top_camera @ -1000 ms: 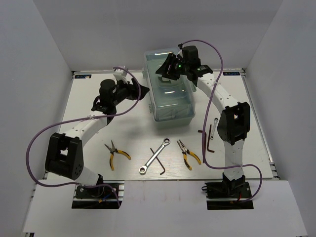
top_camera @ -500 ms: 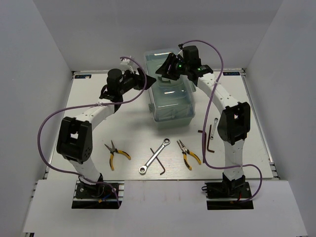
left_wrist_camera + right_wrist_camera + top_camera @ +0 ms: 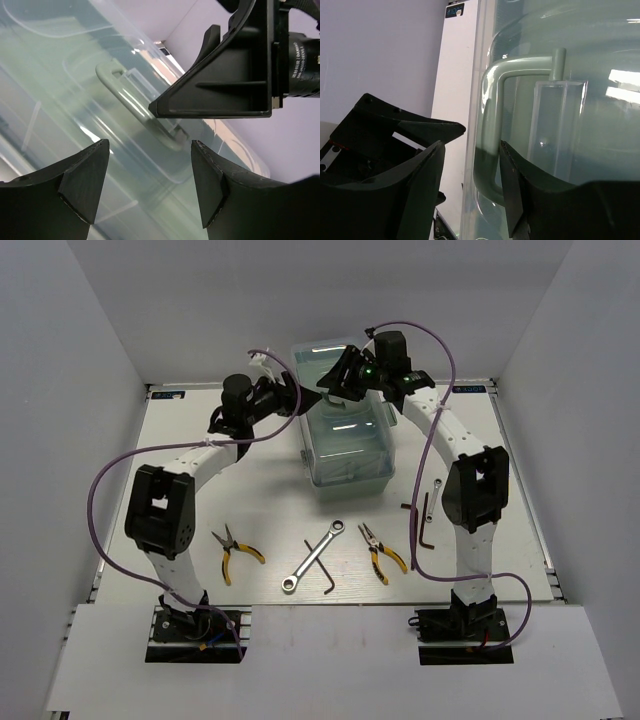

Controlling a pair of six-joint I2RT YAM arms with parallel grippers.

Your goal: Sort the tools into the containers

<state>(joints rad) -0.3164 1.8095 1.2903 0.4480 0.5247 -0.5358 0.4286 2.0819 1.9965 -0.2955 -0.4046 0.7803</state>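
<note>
Currently, both grippers converge on the closed toolbox [image 3: 350, 455] at the far centre of the table [image 3: 200, 490]. The right gripper [image 3: 471, 145] hangs over the translucent lid [image 3: 60, 75] with its jaws apart. The mint carry handle [image 3: 489, 125] shows in the gap between them and does not look pinched. The left gripper [image 3: 150, 145] faces the same handle from the left side, jaws apart and empty.

No tool is sorted yet. One pliers [image 3: 237, 552], the ratchet wrench [image 3: 315, 555], a hex key [image 3: 331, 580] and a second pliers [image 3: 382, 550] lie in a row on the table in front of the box. Another hex key [image 3: 421, 530] and the silver rod [image 3: 437, 484] lie near the right arm.

Probable faults from this position:

- Finger collision. The two grippers sit just beside each other over the lid, so a joint approach to the handle is likely to bring them into contact.
- Missed grip. The handle appears to lie low against the smooth lid, and a shallow closure may slide off it.
- Box displacement. If the lid is latched, pulling the handle likely lifts or drags the whole box rather than opening it.
</note>
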